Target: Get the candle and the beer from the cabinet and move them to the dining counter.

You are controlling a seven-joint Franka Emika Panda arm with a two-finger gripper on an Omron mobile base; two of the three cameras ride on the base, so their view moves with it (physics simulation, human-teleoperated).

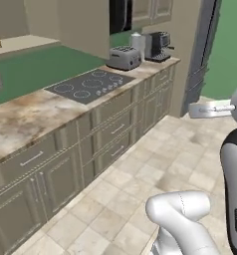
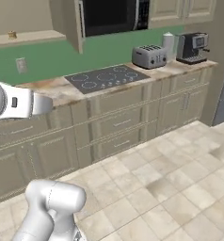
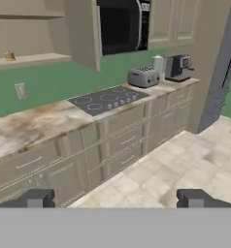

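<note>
From the hand camera I see my hand [image 3: 115, 198] spread wide, its two dark fingertips [image 3: 36, 197] far apart at the bottom of the view and nothing between them. The candle [image 3: 9, 56] sits on the open beige shelf [image 3: 35, 59] of the cabinet [image 3: 81, 29], high at the left, well apart from the hand. It shows again in the right base view, small and golden-brown, on that same shelf. Below the shelf runs the green wall with a white socket plate [image 3: 21, 90], then the marbled stone tabletop [image 3: 35, 127] with the black cooktop [image 3: 107, 99] set in it. Farther along stand a silver toaster [image 3: 143, 76] and a dark coffee machine [image 3: 179, 67]. A black microwave [image 3: 118, 25] hangs just beside the cabinet's side panel. I cannot make out the beer.
</note>
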